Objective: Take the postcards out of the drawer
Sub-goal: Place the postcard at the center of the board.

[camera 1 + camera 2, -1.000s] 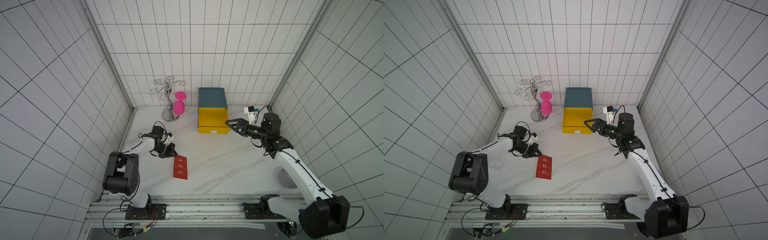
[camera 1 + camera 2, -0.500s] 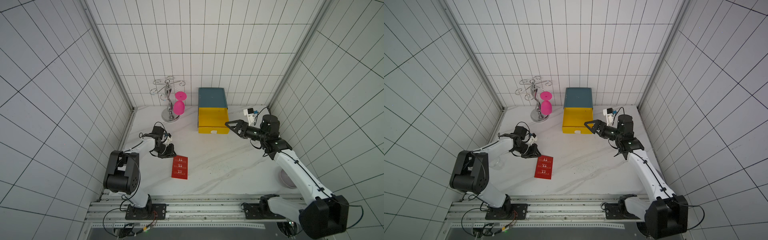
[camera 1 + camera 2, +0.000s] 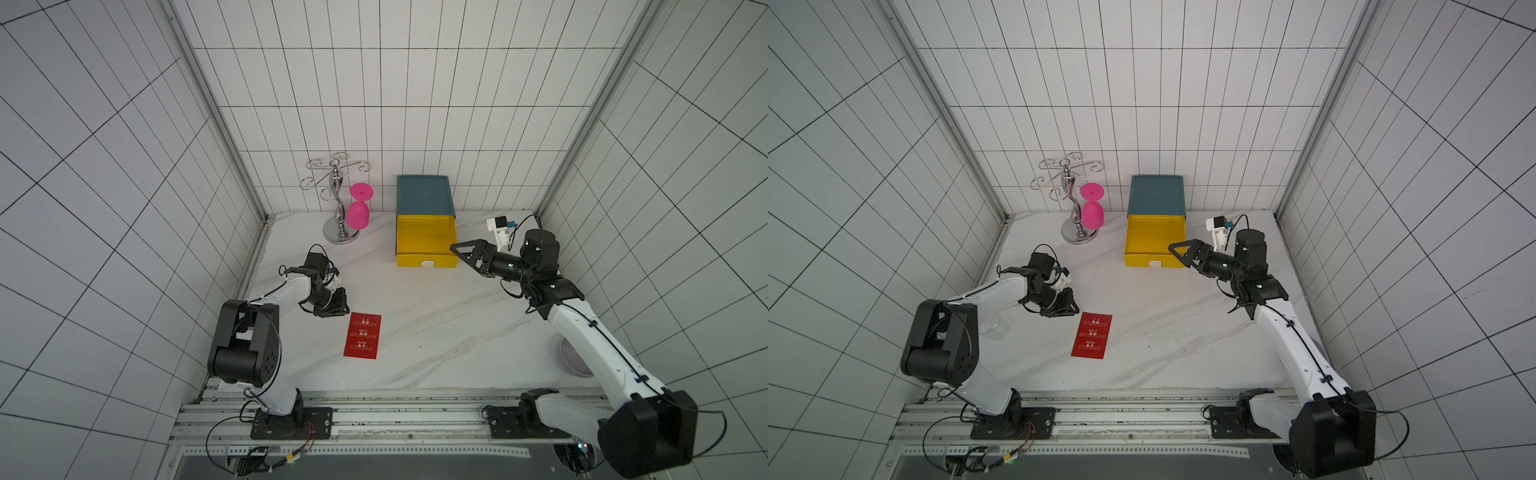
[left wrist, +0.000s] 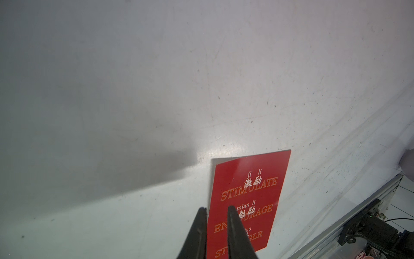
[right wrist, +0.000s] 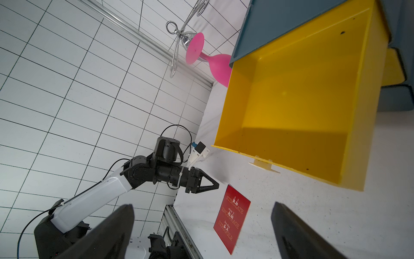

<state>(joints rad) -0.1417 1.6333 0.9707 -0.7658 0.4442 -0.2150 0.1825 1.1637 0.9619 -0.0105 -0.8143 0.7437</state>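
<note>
Lying flat on the table (image 3: 436,324), well apart from the empty-looking yellow drawer (image 3: 424,239), the postcards (image 3: 362,335) seem out, so this looks like the release step. The left gripper (image 4: 216,208) hovers at their edge, jaws slightly apart and holding nothing, while the right gripper (image 3: 461,255) gapes wide by the drawer front. Next, the left arm should lift clear without dragging them.

Red postcards (image 3: 362,336) flat on table (image 3: 436,324), just beside left fingers (image 3: 337,306); yellow drawer (image 3: 424,237) open.

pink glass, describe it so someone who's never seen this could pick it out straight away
Look to the back of the white table, beside the blue cabinet with the open yellow drawer. A chrome rack stands there; the pink glass hangs from it foot-up, the only pink thing around.
</note>
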